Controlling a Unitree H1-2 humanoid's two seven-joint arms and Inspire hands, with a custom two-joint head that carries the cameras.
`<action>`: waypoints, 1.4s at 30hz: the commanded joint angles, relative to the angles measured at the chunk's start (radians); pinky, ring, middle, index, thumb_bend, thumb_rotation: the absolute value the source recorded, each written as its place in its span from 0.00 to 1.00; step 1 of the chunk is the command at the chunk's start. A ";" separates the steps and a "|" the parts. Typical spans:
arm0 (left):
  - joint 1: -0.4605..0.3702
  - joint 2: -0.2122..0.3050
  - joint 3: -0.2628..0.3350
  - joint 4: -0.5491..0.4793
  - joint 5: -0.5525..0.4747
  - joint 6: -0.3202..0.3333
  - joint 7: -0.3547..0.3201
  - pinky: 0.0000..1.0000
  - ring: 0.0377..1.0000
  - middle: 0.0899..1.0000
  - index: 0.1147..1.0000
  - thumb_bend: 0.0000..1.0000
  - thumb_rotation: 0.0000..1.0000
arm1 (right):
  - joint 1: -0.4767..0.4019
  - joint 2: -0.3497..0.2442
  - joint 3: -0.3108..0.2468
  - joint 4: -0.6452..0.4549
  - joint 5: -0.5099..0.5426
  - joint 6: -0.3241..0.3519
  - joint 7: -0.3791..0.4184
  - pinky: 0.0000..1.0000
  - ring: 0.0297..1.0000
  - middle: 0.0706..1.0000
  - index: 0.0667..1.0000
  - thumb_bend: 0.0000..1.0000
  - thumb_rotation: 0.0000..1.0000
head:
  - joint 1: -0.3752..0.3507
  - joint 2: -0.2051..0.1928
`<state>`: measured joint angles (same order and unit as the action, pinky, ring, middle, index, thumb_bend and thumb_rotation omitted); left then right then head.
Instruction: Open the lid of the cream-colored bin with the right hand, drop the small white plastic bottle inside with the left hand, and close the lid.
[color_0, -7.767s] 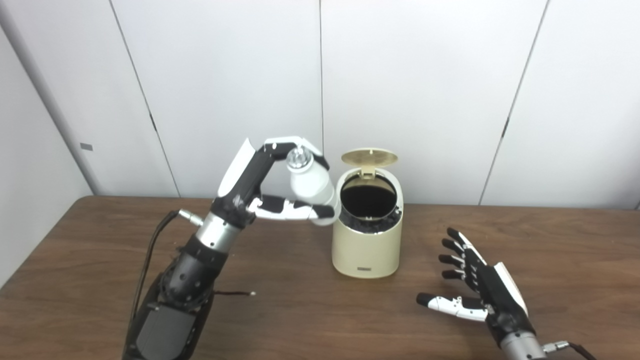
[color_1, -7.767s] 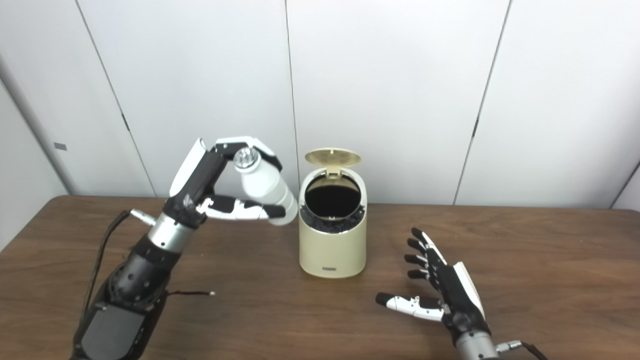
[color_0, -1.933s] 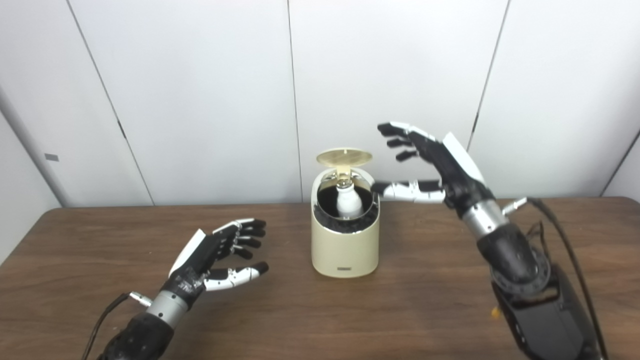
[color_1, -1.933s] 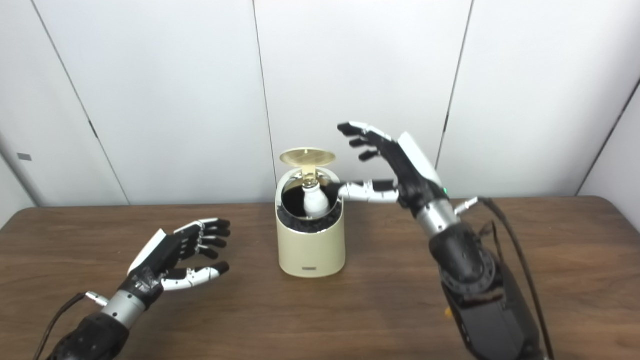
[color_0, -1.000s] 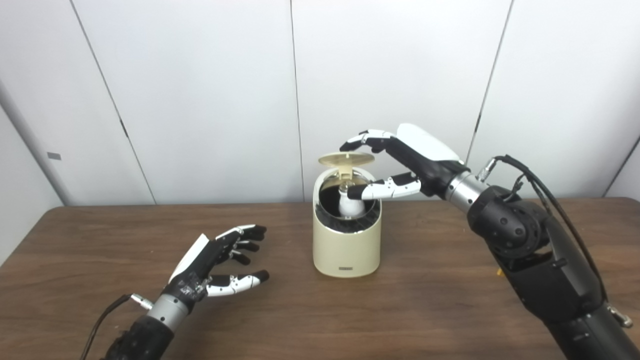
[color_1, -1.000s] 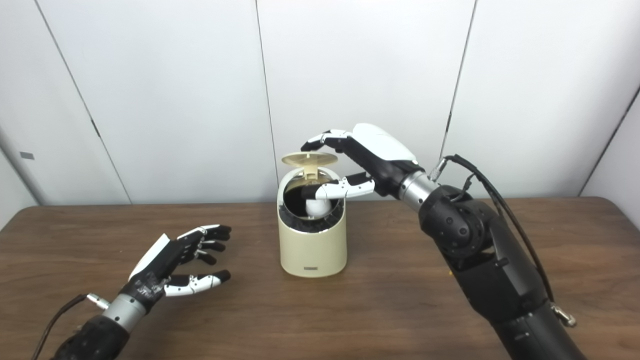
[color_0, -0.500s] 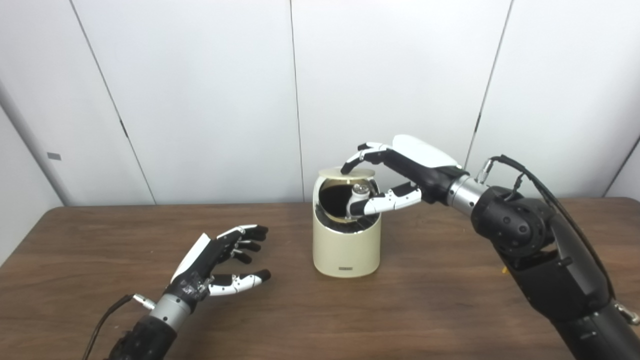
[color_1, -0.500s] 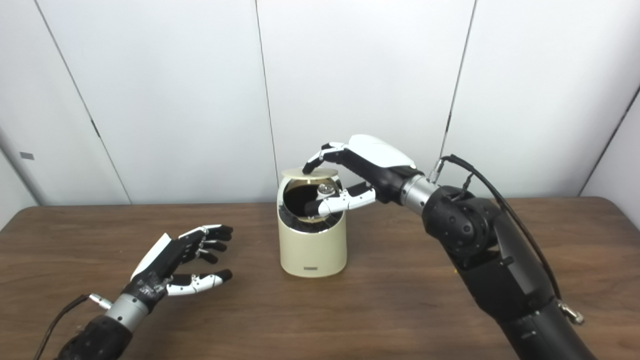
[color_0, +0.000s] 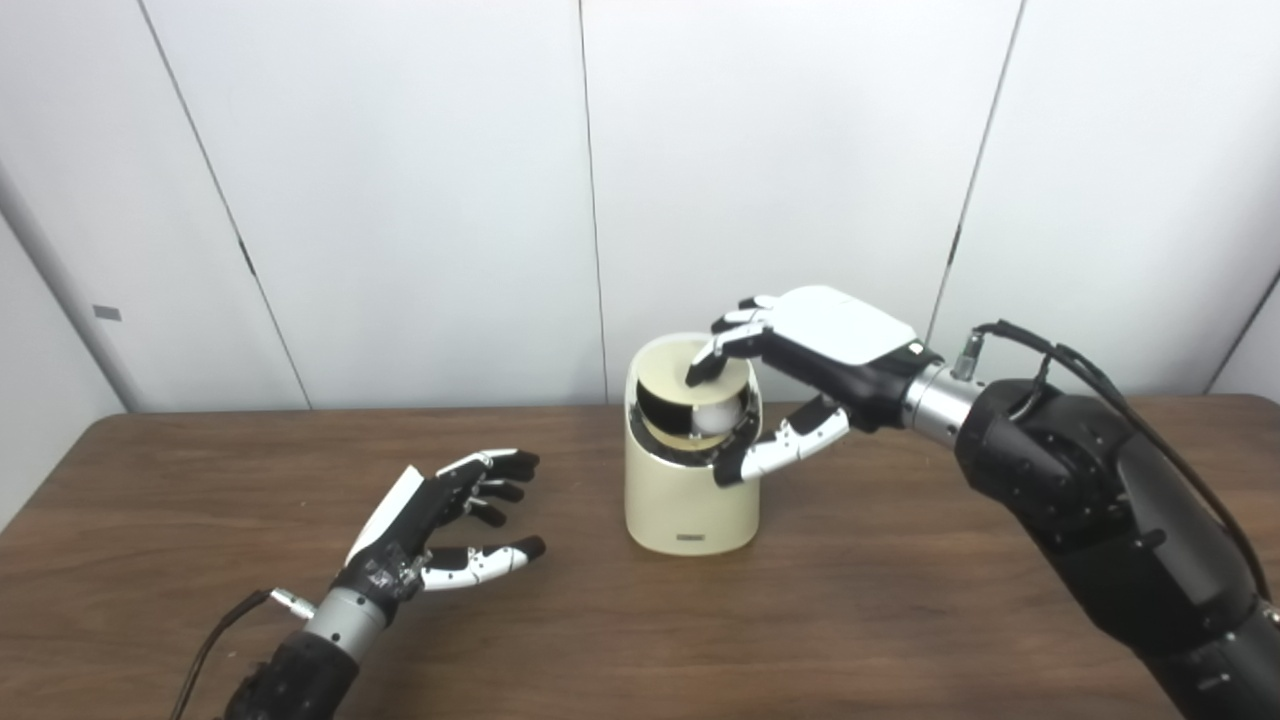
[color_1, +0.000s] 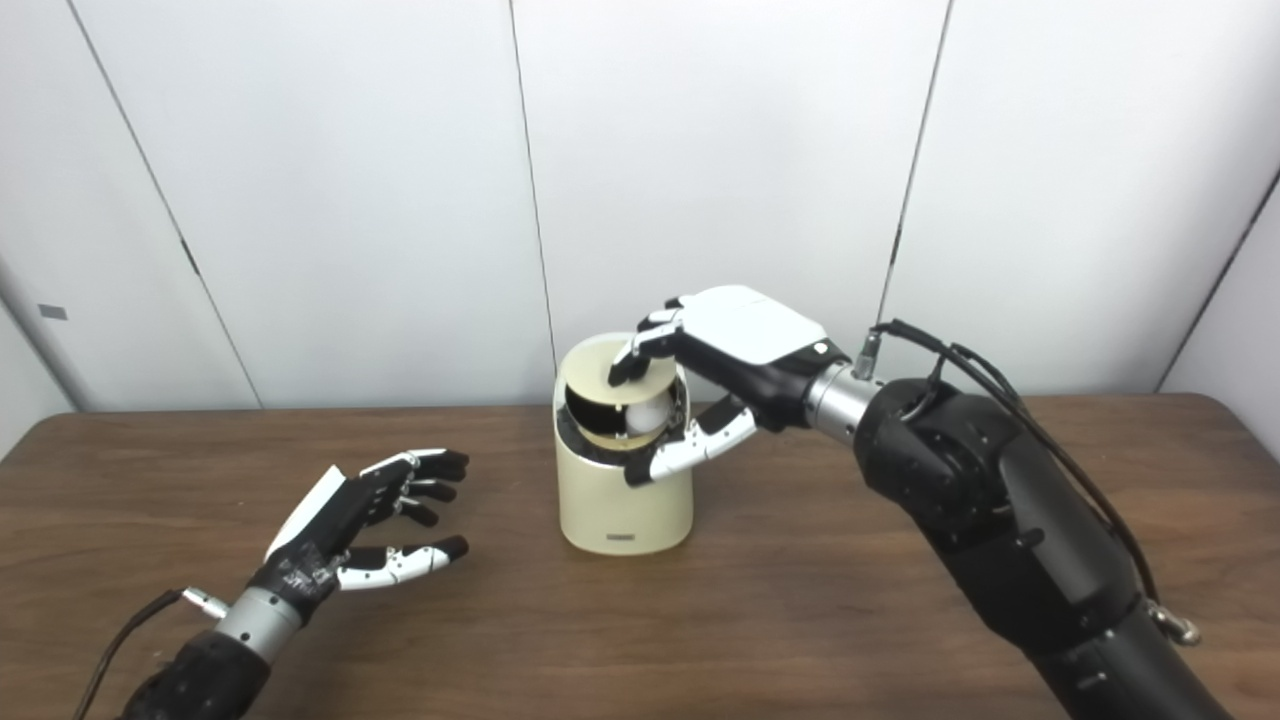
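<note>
The cream-colored bin (color_0: 688, 505) stands at the middle of the brown table. Its round lid (color_0: 690, 380) is tilted forward and down over the opening, partly closed. The small white plastic bottle (color_0: 715, 416) shows inside, under the lid's edge. My right hand (color_0: 800, 350) is over the bin with fingers (color_0: 712, 358) pressing on the lid's top and the thumb (color_0: 775, 458) hanging by the bin's right front rim; it holds nothing. My left hand (color_0: 440, 520) is open and empty, low over the table to the left of the bin.
The brown table (color_0: 900, 600) runs across the view, with its far edge against white wall panels. My right arm (color_0: 1100, 500) reaches in from the right above the table. A cable trails from my left wrist (color_0: 230, 625).
The bottle went from my left hand into the bin, and that hand dropped to the table. My right hand rose to the upright lid and has pushed it forward and down.
</note>
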<state>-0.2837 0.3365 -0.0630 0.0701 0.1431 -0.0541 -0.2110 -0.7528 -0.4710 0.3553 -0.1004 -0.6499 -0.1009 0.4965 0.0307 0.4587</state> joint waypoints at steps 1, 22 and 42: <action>-0.026 0.009 0.012 -0.023 0.002 -0.043 0.015 0.67 0.75 0.78 0.78 0.62 0.15 | -0.036 -0.017 -0.004 -0.010 -0.018 -0.058 -0.030 0.93 0.87 0.68 0.68 0.66 0.68 | 0.002 0.002; -0.020 -0.004 0.021 -0.033 0.004 -0.038 0.017 0.64 0.74 0.77 0.78 0.62 0.15 | -0.017 -0.011 0.014 0.003 -0.084 -0.112 0.015 0.90 0.87 0.69 0.70 0.71 0.78 | 0.009 0.014; -0.003 -0.002 0.020 -0.065 0.029 -0.025 0.021 0.64 0.73 0.78 0.78 0.62 0.15 | -0.009 -0.015 0.032 0.015 -0.125 -0.096 0.079 0.94 0.92 0.73 0.75 0.74 0.81 | 0.013 0.031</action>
<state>-0.2614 0.3220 -0.0539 0.0464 0.1658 -0.0536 -0.2060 -0.7397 -0.4706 0.3860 -0.0903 -0.7645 -0.1972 0.5585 0.0430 0.4878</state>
